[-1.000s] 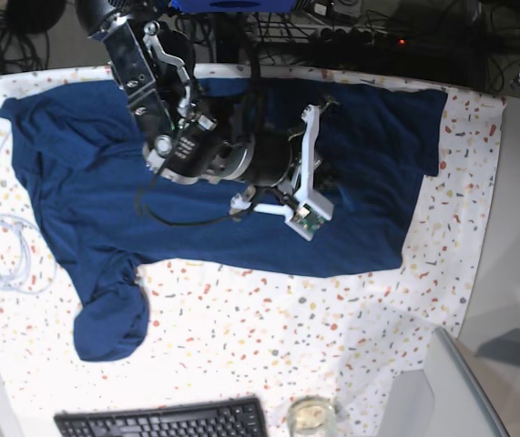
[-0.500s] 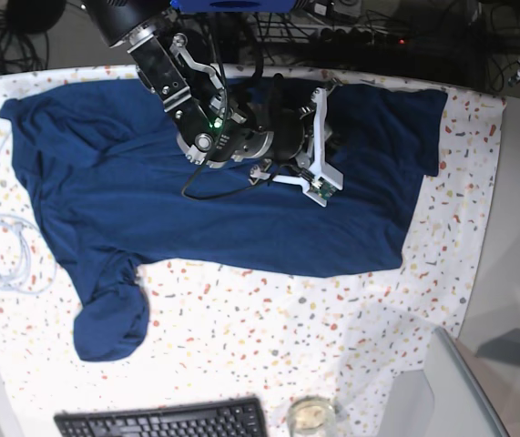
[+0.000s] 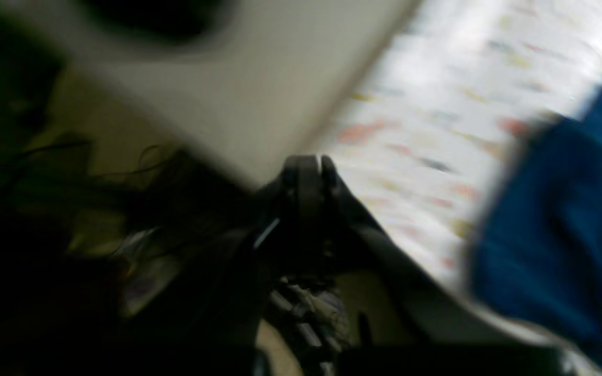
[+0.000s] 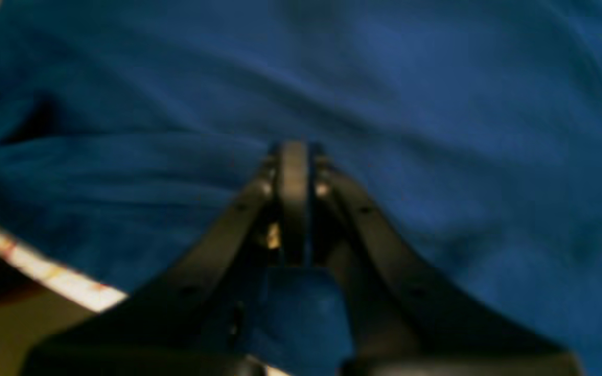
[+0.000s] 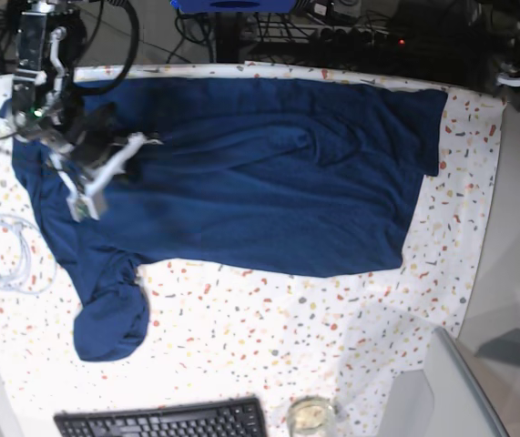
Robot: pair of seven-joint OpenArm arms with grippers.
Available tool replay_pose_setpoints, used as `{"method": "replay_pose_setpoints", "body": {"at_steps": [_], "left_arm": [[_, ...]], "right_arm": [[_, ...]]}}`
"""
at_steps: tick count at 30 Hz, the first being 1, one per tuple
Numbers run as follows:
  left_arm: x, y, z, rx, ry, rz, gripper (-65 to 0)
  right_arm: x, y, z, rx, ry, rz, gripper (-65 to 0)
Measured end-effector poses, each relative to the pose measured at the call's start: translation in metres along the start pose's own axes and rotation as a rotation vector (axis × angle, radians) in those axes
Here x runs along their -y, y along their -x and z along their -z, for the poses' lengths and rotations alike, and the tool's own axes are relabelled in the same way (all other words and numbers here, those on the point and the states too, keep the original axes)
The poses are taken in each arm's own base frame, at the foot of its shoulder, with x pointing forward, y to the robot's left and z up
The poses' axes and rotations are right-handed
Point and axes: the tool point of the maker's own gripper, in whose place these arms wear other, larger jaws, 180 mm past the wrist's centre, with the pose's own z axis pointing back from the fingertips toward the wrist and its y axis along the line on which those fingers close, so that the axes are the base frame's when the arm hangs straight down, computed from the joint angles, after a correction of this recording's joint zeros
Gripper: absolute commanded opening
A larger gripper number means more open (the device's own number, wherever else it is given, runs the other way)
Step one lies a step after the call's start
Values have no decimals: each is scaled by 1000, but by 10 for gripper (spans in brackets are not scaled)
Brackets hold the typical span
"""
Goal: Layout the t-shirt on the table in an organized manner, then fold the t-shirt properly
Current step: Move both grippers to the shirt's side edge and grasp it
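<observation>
The t-shirt (image 5: 241,173) lies spread along the table's (image 5: 351,309) far edge, one sleeve bunched toward the near left corner. The right gripper (image 4: 293,156) hangs clenched and empty above the cloth; the left gripper (image 3: 306,167), also clenched, sits off the far right corner. A careless pinch could drag extra layers and deepen the wrinkles.

T-shirt (image 5: 269,173) soft matt cloth; table (image 5: 332,319) speckled cloth.
</observation>
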Motion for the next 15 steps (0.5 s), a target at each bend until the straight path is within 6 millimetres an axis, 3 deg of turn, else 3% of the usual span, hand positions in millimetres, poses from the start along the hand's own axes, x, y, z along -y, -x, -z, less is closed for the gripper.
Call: {"method": "replay_pose_setpoints", "body": {"at_steps": [4, 7, 10, 13, 15], "left_arm": [[85, 12, 4, -14, 190, 35, -650], [133, 24, 10, -41, 299, 38, -650], [149, 30, 26, -56, 324, 25, -650], [139, 39, 30, -90, 288, 39, -650], [135, 40, 28, -94, 283, 49, -650]], "right_arm": [[71, 29, -19, -39, 156, 129, -579], [101, 45, -18, -85, 190, 148, -579], [116, 46, -13, -34, 200, 200, -579], [127, 42, -24, -9, 243, 200, -578], [136, 19, -43, 57, 290, 166, -575]]}}
